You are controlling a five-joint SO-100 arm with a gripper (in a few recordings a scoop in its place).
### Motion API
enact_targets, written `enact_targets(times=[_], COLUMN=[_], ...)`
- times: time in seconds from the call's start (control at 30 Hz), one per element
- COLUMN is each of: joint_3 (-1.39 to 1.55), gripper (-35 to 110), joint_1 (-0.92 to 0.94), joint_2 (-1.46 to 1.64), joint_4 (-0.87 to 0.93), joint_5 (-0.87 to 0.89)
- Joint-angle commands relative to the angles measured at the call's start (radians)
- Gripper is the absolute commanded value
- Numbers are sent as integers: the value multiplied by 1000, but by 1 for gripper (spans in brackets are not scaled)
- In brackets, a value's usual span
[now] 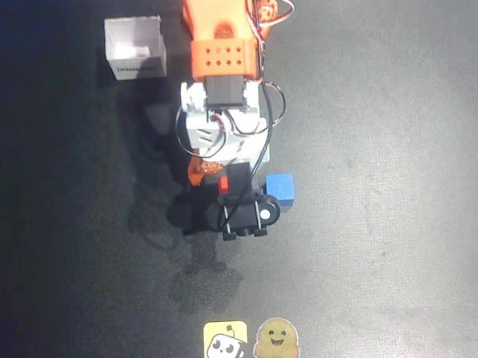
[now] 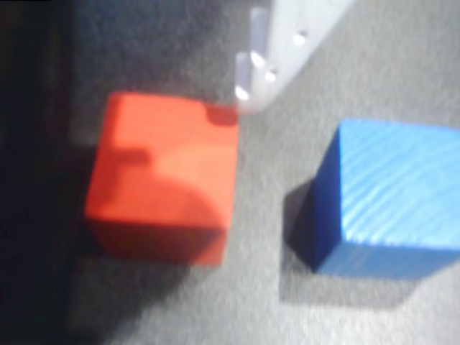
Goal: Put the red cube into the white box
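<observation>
Grasping is the step we judge to be in hand: in the wrist view the red cube (image 2: 164, 183) sits on the table between the spread jaws, the pale finger (image 2: 277, 54) at its upper right corner, the blue cube (image 2: 392, 198) just outside. Next we should close squarely on it, lift, and carry it to the white box (image 1: 136, 46), well apart.

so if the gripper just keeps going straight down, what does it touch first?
Most likely the small matte red cube: the gripper sits over it, white finger at its top right corner. The blue cube lies aside. Depth is unclear.
</observation>
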Motion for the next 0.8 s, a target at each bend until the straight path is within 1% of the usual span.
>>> enact_targets(times=[0.0,0.53,0.63,0.7,0.73,0.77], joint_3=[-40,-43,-43,-43,-43,-43], gripper=[27,25,18,3,0,0], joint_1=[-12,-17,-17,-17,-21,-21], joint_2=[-8,-143,-160,-179,-189,-192], joint_4=[-25,-130,-135,-149,-153,-153], joint_5=[11,21,23,21,21,23])
